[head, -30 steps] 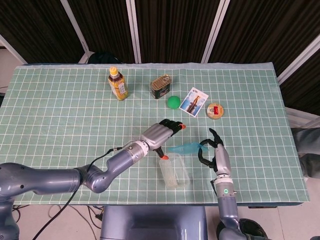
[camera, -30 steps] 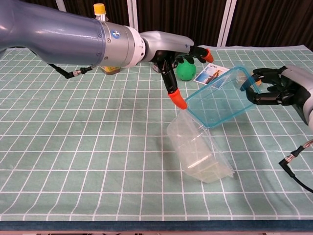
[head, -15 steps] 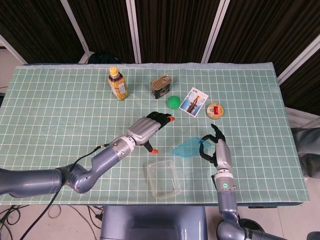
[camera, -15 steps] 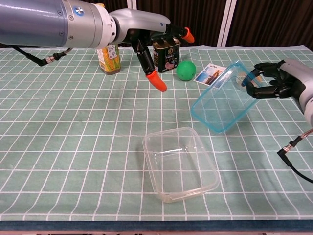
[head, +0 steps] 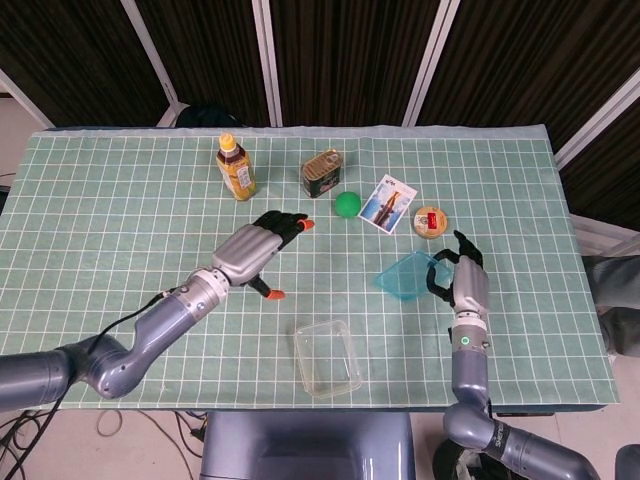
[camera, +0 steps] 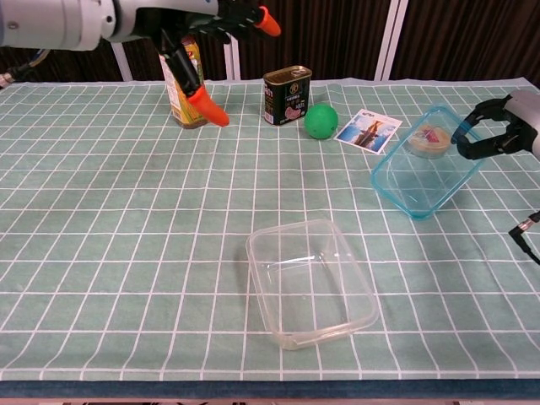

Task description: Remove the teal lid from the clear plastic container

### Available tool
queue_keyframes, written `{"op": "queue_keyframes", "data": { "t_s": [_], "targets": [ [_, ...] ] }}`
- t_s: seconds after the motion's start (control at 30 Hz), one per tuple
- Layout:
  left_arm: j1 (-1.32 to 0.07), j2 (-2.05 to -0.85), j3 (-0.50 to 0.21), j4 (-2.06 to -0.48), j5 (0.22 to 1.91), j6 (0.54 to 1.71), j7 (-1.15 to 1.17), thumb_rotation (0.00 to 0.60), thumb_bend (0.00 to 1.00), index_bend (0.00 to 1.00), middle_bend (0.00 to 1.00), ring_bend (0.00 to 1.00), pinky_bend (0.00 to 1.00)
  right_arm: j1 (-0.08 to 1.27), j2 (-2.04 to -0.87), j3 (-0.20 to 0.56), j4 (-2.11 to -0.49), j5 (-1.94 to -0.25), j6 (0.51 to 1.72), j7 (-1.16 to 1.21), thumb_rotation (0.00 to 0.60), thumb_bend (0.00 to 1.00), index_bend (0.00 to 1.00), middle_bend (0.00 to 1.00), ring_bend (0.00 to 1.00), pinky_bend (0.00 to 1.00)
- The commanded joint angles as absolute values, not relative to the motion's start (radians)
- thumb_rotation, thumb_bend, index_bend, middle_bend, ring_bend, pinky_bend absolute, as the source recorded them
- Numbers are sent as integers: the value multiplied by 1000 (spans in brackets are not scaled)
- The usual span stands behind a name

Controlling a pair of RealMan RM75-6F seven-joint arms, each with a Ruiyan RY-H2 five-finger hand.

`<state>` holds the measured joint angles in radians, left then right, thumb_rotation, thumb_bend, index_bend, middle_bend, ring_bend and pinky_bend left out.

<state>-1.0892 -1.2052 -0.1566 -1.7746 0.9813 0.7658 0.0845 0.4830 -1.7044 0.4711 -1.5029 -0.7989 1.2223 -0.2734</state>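
The black fingers [camera: 481, 143] of the right hand [head: 468, 285] clamp the far right edge of the teal lid [camera: 422, 173], holding it tilted above the table [head: 120, 230], off the clear plastic container [camera: 310, 283]. The container sits upright and open near the front edge, well apart from the lid and down-left of it in the head view. The left hand's [head: 255, 250] orange-tipped fingers [camera: 207, 105] are spread apart, holding nothing, raised over the table to the upper left of the container. Behind lie a yellow-capped bottle [head: 235, 167], a tin can [head: 321, 172] with a pink picture on its label, a green ball [head: 347, 204], a picture card [head: 387, 203] and a small round tin [head: 430, 221]. No writing on any label can be read at this size.
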Motion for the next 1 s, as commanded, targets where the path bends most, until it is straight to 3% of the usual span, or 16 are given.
{"op": "queue_keyframes", "data": {
  "t_s": [0.03,0.07,0.17,0.43,0.73,1.0],
  "targets": [
    [-1038,-1154,-135,-1819,1032,803,68,600,0,0,0,0,0,530,-1669,474,-1460,-719,1174,-381,600,541,42,0,0,0],
    [-1023,-1140,-129,-1830,1044,811,65,600,0,0,0,0,0,537,-1662,476,-1458,-701,1169,-402,600,486,1,0,0,0],
    [-970,-1089,-106,-1868,1083,851,60,600,0,0,0,0,0,557,-1645,480,-1456,-662,1173,-454,600,396,0,0,0,0],
    [-790,-972,-23,-1955,1175,1028,91,600,0,0,0,0,0,503,-1561,429,-1526,-712,1191,-408,600,378,0,0,0,0],
    [-533,-934,95,-1972,1273,1301,198,600,0,0,0,0,0,330,-1351,261,-1750,-948,1233,-266,600,372,0,0,0,0],
    [-305,-1033,137,-1806,1331,1541,196,600,0,0,0,0,0,216,-1207,127,-1723,-1250,1327,-113,600,306,0,0,0,0]
  ]
}}
